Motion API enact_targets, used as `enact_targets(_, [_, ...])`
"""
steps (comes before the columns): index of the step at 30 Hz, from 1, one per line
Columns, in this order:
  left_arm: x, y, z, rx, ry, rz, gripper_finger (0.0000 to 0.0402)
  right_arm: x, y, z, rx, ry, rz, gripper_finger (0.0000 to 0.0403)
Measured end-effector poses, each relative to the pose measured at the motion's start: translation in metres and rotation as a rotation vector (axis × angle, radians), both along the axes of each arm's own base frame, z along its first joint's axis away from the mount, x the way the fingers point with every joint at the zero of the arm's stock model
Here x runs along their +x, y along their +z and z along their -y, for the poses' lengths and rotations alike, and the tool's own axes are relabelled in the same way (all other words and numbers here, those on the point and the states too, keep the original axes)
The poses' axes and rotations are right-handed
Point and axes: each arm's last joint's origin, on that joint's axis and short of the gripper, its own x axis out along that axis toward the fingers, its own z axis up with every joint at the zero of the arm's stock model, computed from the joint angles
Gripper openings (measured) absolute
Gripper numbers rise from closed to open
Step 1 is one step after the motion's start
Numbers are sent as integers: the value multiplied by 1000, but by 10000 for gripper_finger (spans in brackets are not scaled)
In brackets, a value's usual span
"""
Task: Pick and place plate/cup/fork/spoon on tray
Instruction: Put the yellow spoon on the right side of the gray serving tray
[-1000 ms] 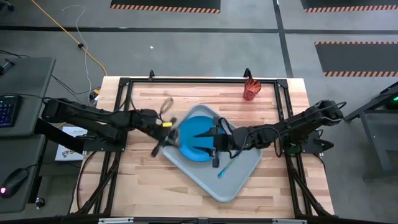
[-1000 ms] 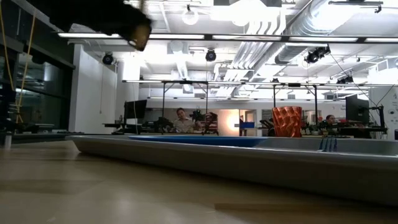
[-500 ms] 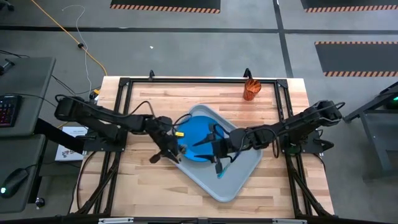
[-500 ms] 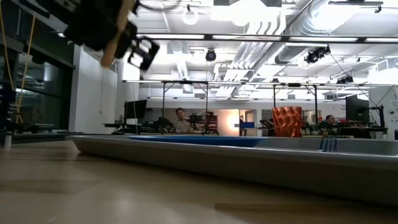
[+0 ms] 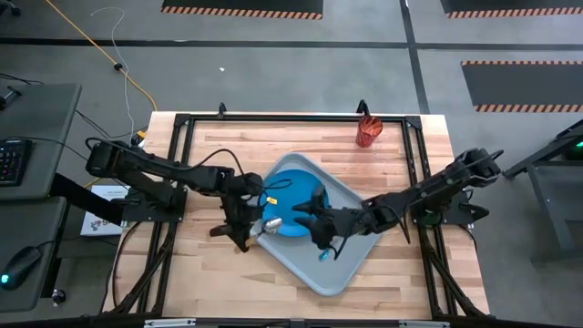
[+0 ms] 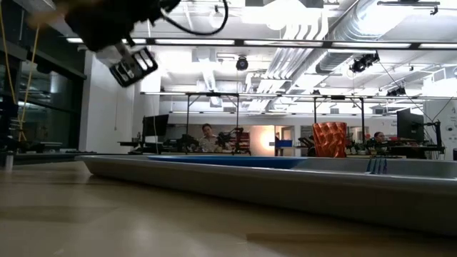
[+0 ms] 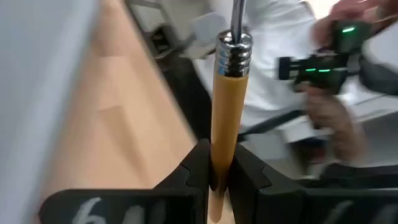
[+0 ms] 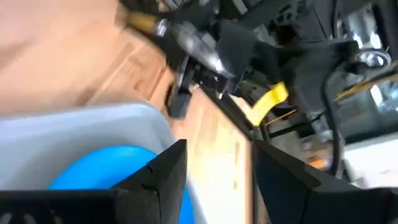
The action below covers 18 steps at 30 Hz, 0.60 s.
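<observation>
- Left end effector point(image 5: 248, 228), clamped on the spoon point(image 7: 226, 112), at the tray's point(image 5: 346, 273) left edge.
- Plate point(image 5: 293, 200) and fork point(image 5: 322, 256) on tray.
- Right end effector point(image 5: 301, 213), fingers parted, empty, over plate.
- Cup point(image 5: 366, 132) far back on desk point(image 5: 205, 273).

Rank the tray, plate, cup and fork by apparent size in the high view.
1. Tray, largest.
2. Plate, partly covered by both arms.
3. Cup.
4. Fork, only its handle tip shows beneath the right arm, so cup versus fork is unsure.
</observation>
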Motion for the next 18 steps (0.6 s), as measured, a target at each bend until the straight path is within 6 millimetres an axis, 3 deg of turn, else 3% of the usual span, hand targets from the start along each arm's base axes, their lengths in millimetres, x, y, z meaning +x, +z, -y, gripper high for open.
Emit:
enact_targets(8, [8, 12, 10, -108, 1, -13, 22, 12, -17, -14, -212, 33, -13, 172])
enact_targets(18, [7, 9, 9, -77, 23, -24, 22, 17, -4, -17, -306, -33, 116, 172])
